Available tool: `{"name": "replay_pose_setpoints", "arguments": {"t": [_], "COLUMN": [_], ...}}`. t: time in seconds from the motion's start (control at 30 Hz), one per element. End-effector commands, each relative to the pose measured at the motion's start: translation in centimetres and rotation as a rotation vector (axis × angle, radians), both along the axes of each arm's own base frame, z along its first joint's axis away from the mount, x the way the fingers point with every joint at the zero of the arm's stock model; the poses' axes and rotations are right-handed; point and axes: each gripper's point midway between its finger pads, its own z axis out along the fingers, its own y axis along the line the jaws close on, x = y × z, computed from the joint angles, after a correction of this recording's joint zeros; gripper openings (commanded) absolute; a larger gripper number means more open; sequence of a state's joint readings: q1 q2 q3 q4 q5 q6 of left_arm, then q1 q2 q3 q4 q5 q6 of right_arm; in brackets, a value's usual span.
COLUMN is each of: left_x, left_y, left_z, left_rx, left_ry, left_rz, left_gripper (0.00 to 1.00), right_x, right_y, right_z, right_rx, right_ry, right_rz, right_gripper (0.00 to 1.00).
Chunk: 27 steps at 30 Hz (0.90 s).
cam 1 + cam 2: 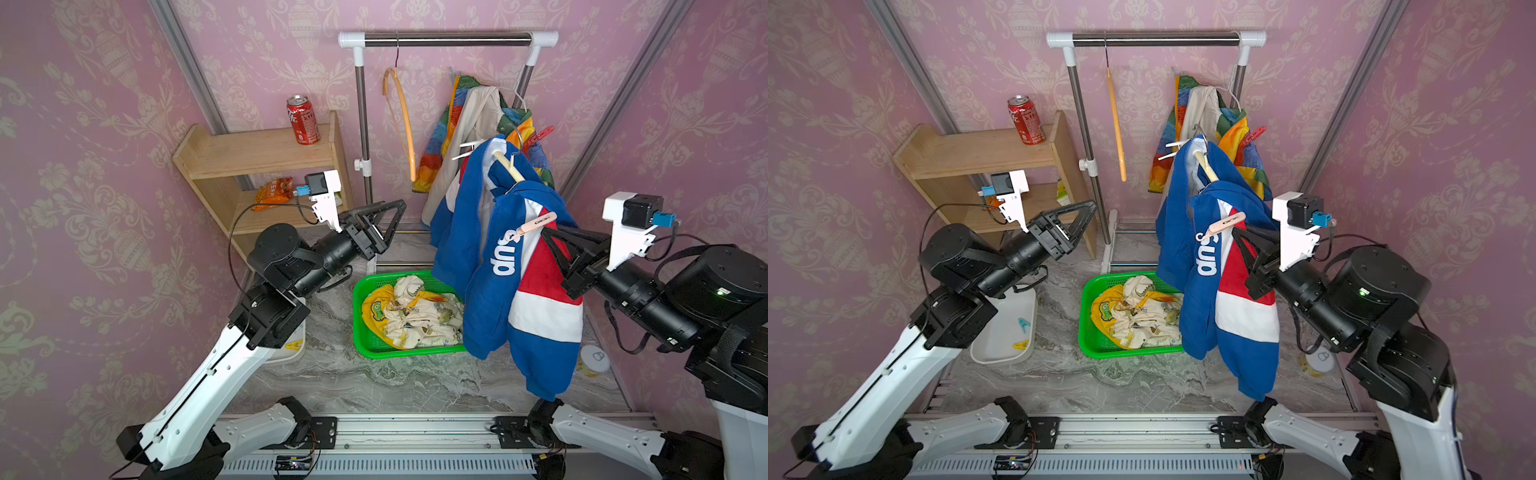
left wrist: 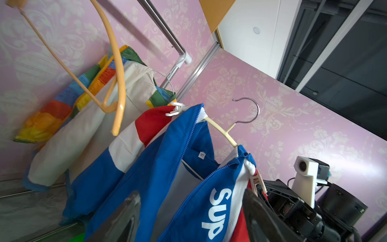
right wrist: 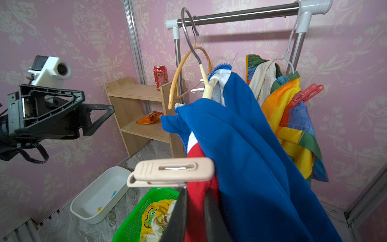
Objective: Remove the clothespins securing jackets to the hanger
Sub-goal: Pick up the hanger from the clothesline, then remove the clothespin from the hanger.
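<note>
The right gripper (image 1: 545,232) pinches the blue jacket (image 1: 486,299) beside a beige clothespin (image 1: 536,223). The left gripper (image 1: 392,220), jaws wide, should squeeze the clothespin's handles squarely.

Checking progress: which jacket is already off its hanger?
The yellow dinosaur-print jacket, crumpled in the green basket; the blue-red-white jacket and the rainbow jacket are hanging.

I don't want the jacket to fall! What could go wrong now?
1. The blue-red-white jacket and its hanger seem to hang only from the shut right gripper; its hook is off the rail, so a slip could drop both.
2. The beige clothespin sits right beside that gripper, so the open left gripper might bump it when reaching in.
</note>
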<state>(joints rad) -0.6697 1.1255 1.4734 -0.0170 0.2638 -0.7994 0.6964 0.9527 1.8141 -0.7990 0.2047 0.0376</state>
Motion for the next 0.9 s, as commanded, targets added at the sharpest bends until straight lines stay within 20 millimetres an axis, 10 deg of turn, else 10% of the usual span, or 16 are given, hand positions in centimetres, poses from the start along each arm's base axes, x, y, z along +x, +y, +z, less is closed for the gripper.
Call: {"name": "replay_pose_setpoints", "arguments": {"t": [0.0,0.87], "left_x": [0.2,1.1], "left_y": [-4.4,-9.4], "left_z": [-1.3,-4.9], "left_rx": [-0.089,-0.068], "left_ry": [0.15,0.321], "left_rz": [-0.26,-0.252], "left_gripper": [0.72,0.77], "right_x": [1.1,5.5], "right_y": [1.0,4.8], "right_z": [2.2,0.1], "right_rx": [0.102,0.186], "right_ry": [-0.076,-0.076], "right_rz": [0.006,0.002], "right_gripper": [0.0,0.0]}}
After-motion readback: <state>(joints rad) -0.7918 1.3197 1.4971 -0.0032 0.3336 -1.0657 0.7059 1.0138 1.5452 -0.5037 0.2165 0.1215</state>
